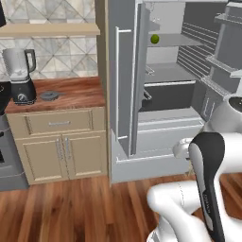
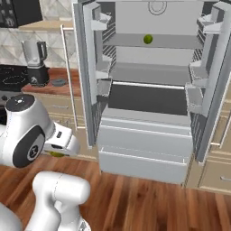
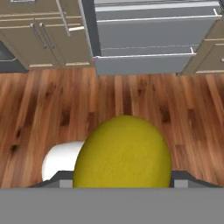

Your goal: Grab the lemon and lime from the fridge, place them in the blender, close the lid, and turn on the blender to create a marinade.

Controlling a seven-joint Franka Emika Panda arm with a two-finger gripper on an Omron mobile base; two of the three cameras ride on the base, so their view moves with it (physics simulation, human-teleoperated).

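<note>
Hand view is taken up at its lower middle by the lemon (image 3: pixel 122 153), which is pinched between the fingers of the gripper (image 3: pixel 122 181); the tips themselves are hidden behind the fruit. Beyond it, bare wood floor (image 3: pixel 52 100) is seen, bounded at the top by the fridge (image 3: pixel 153 30) drawers and the cabinet (image 3: pixel 39 39) fronts. In the right base view a sliver of yellow is seen under the white hand (image 2: pixel 61 143), low and left of the fridge's left door (image 2: pixel 85 76), with open floor below. Both fridge doors are swung wide, so the inner shelves are exposed. The lime (image 2: pixel 147 39) is seen lying on the upper shelf, well apart from the shelf's front edge and side walls; in the left base view it (image 1: pixel 154 38) is seen just past the edge of the left door. The blender (image 1: pixel 20 75) is stood at the left end of the counter (image 1: pixel 80 94), with its jar uncovered. The lid (image 1: pixel 49 95) is laid flat on the counter just beside the blender, apart from it, and bare counter is left to its right up to the fridge's side.
</note>
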